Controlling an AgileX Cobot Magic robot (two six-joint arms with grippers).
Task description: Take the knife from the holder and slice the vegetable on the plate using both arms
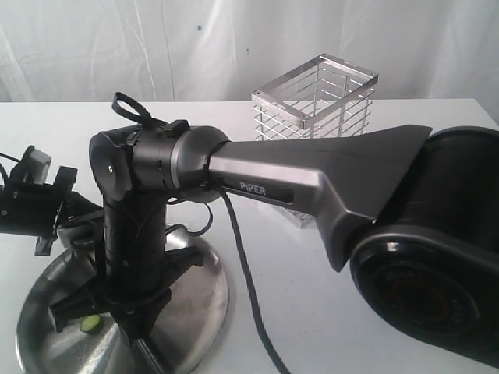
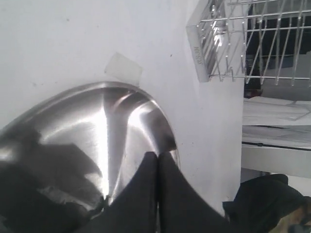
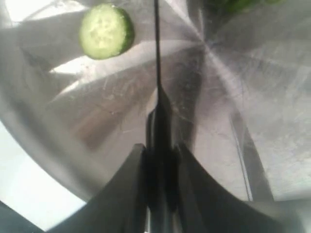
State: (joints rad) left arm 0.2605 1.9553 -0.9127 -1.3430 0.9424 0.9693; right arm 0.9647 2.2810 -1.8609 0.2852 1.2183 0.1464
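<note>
My right gripper (image 3: 163, 148) is shut on the knife's black handle. The knife's thin dark blade (image 3: 157, 53) points down onto the steel plate (image 3: 252, 111). A round cut slice of the vegetable (image 3: 106, 31) lies beside the blade, with pale green flesh up. More of the green vegetable (image 3: 238, 4) shows at the frame edge. In the exterior view the slice (image 1: 91, 322) lies on the plate (image 1: 207, 312) by the right gripper (image 1: 131, 312). My left gripper (image 2: 158, 158) is shut with nothing between its fingers, over the plate's rim (image 2: 160, 116).
The wire holder (image 1: 316, 109) stands at the back of the white table, behind the right arm's grey "PiPER" link (image 1: 265, 183). The left arm (image 1: 31, 206) sits at the far left. A black cable (image 1: 245, 280) hangs across the table. A patch of tape (image 2: 124, 68) lies near the plate.
</note>
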